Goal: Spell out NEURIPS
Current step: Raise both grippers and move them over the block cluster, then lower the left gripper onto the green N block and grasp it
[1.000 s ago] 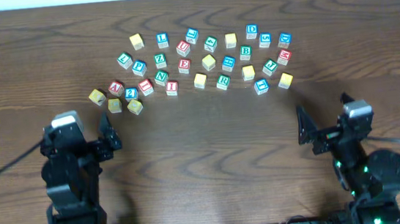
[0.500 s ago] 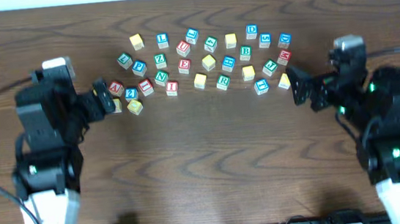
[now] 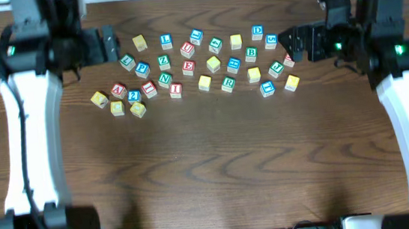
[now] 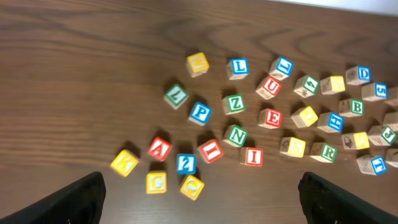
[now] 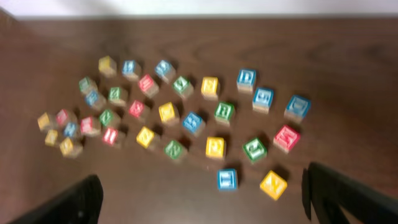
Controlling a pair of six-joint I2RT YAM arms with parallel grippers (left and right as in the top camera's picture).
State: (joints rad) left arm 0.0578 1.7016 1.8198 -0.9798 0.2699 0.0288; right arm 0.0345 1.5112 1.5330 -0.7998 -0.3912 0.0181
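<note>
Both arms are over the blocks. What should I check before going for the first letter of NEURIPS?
1. Left gripper open and empty: ok.
2. Right gripper open and empty: ok.
3. N, E, U, R, I, P face up and readable: ok.
4. S located: cannot tell; no face reads clearly as one.
5. Finger room around N: not ok; I sits close beside it.
6. Bare table in front of the blocks for the word: ok.
</note>
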